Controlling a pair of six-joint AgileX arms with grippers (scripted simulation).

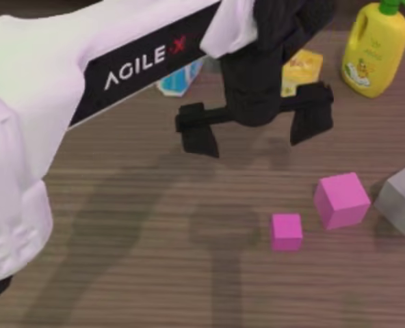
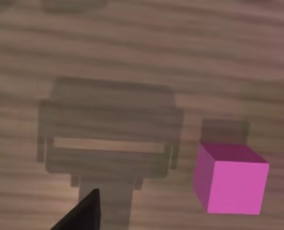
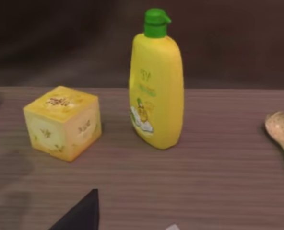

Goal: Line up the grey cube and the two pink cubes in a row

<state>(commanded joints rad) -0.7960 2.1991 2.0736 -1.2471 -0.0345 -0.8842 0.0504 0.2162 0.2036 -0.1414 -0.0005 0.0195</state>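
Left arm (image 1: 86, 89) reaches in from the worktop's left edge across the far half. Left gripper (image 1: 254, 139) hangs above the worktop (image 1: 120, 273) near the middle of the far half, jaws spread wide, released, grasping nothing. A shadow falls on the wood toward the near edge.

Three cubes sit in a loose diagonal toward the right edge. Small pink cube (image 1: 286, 231) is the one nearest the near edge, apart from the rest. Larger pink cube (image 1: 341, 199) is just beside it, toward the right edge and a bit farther back, not touching. Grey cube (image 1: 402, 198) is near the right edge, just beside the larger pink cube, with a narrow gap between them; it is partly cut off at the frame edge.

In the left wrist view one pink cube (image 2: 230, 178) rests flat on the wood next to a shadow; cannot tell which of the two it is.

Yellow bottle (image 1: 376, 46) with a green cap stands upright at the far right corner. Yellow printed box (image 1: 302, 68) sits beside it, partly hidden by the gripper. A blue-and-white item (image 1: 180, 77) lies at the far edge, mostly hidden under the arm.

Right gripper: only a dark tip shows in the right wrist view, cannot tell the state of its jaws. That view also shows a tan rounded object (image 3: 282, 136).
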